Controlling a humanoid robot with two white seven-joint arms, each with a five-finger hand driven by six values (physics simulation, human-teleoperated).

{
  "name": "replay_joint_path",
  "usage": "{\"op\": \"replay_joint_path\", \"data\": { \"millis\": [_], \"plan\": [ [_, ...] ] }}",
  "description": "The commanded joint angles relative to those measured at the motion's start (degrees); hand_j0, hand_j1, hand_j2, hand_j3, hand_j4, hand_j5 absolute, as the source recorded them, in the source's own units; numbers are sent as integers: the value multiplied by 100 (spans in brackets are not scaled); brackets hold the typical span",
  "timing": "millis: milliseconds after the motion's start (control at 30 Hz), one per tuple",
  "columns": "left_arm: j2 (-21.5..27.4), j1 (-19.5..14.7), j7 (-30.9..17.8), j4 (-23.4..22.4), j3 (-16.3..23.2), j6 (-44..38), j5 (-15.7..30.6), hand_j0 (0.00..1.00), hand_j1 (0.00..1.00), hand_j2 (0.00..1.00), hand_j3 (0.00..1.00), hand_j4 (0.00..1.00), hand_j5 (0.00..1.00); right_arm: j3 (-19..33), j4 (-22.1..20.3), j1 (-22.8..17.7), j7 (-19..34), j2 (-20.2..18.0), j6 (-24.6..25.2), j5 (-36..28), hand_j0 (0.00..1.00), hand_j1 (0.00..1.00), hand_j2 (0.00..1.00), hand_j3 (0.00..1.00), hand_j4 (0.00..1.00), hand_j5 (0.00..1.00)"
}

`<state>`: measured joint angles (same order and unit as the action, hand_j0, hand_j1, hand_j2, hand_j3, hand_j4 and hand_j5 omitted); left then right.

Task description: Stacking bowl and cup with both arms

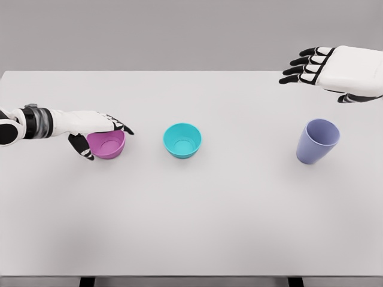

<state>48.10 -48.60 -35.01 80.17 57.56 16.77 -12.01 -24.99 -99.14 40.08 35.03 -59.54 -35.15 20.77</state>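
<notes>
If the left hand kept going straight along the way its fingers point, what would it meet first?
The left hand points right over the pink bowl, which it is at or touching. Beyond that, the teal bowl lies next in line, though the hand's height is unclear.

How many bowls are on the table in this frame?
2: a pink plastic bowl at the left, under the left hand, and a teal plastic bowl at mid-table. None appears hidden.

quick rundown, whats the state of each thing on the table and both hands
pink bowl: upright, empty, left hand around its rim
teal bowl: upright, empty, untouched
purple cup: upright, empty, untouched
left hand: at the pink bowl, fingers over it
right hand: raised above the table, open, holding nothing
</notes>
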Motion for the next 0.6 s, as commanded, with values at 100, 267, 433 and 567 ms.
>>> {"op": "replay_joint_path", "data": {
  "millis": [100, 267, 433, 567],
  "plan": [
    [6, -9, 1, -1, 0, -7, 24, 71, 71, 71, 71, 71, 71, 2, 0, 0, -3, -5, 15, -20, 100, 100, 100, 100, 100, 100],
    [32, -44, 1, 78, -8, 11, 85, 66, 66, 66, 66, 66, 66, 2, 0, 0, -3, -5, 15, -20, 100, 100, 100, 100, 100, 100],
    [76, -70, 1, 333, -26, 11, 103, 65, 65, 65, 65, 65, 65, 2, 0, 0, -3, -5, 15, -20, 100, 100, 100, 100, 100, 100],
    [103, -132, 1, 570, -52, 11, 103, 65, 65, 65, 65, 65, 65, 2, 0, 0, -3, -5, 15, -20, 100, 100, 100, 100, 100, 100]
  ]
}}
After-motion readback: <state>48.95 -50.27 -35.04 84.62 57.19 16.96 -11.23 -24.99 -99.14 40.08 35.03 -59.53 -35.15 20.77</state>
